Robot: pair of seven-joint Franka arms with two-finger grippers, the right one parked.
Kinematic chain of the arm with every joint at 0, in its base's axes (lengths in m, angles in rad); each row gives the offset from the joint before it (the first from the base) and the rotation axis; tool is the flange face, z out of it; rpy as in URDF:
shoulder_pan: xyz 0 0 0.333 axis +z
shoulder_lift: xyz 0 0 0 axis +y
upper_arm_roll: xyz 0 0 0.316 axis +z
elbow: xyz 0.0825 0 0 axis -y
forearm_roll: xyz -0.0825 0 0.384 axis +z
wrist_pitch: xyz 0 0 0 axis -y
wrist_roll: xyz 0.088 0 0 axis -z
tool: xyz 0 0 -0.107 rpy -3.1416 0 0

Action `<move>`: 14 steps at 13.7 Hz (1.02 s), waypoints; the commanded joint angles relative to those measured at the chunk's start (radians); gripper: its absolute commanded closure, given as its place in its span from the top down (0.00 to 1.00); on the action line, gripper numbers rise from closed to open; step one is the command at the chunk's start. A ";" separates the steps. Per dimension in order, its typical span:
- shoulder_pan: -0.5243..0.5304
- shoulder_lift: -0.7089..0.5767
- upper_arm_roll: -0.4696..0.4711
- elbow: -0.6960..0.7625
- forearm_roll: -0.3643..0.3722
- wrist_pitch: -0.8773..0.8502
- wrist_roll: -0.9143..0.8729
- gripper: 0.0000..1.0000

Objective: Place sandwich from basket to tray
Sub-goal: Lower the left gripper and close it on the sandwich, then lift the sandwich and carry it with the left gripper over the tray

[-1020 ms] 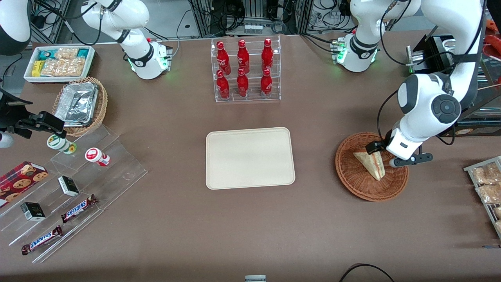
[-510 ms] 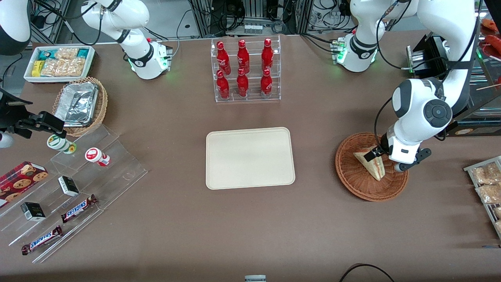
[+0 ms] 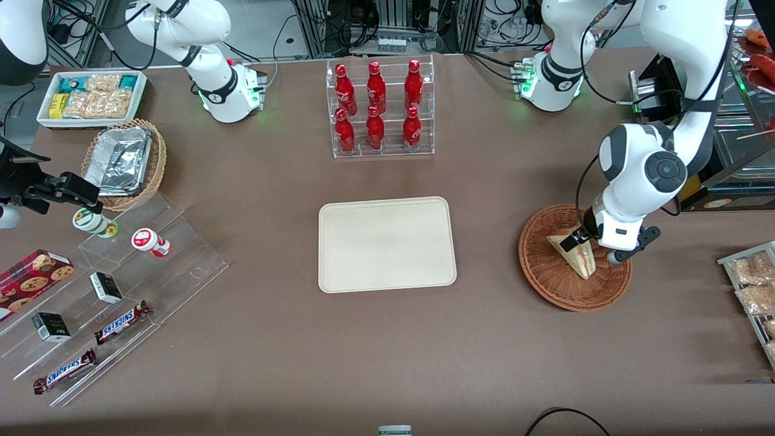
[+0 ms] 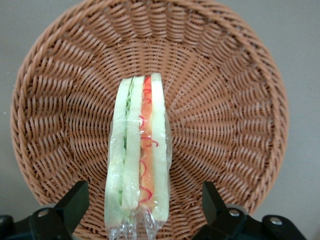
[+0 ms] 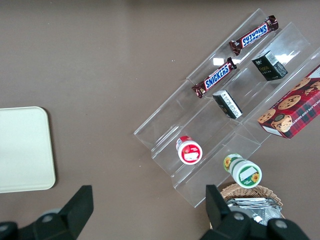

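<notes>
Brown chocolate bars on the clear steps say SNICKERS. The white-bread triangle sandwich, with red and green layers in clear wrap, lies in the round reddish-brown wicker basket. The gripper hangs over it, spread wide, one finger each side, not touching.

Basket rough reddish-brown woven wicker; sandwich in glossy, crinkled clear film; tray smooth matt cream plastic; tabletop matt brown; pincer, over the basket, with spread matt black plastic fingers.
</notes>
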 commanded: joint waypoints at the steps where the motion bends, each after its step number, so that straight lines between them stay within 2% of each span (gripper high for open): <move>1: -0.015 0.027 0.011 -0.006 0.002 0.025 -0.024 1.00; 4: -0.015 0.053 0.013 -0.006 0.002 0.039 -0.023 0.99; 5: -0.015 0.053 0.011 -0.006 0.002 0.039 -0.023 0.73; 6: -0.015 0.051 0.013 -0.006 0.003 0.037 -0.021 0.26; 7: -0.015 0.051 0.013 -0.006 0.003 0.037 -0.020 0.03; 8: -0.015 0.051 0.013 -0.006 0.003 0.037 -0.018 0.00; 11: -0.016 0.033 0.013 -0.001 0.003 0.010 -0.008 0.00; 14: -0.019 -0.016 -0.002 0.031 0.031 -0.110 0.002 0.00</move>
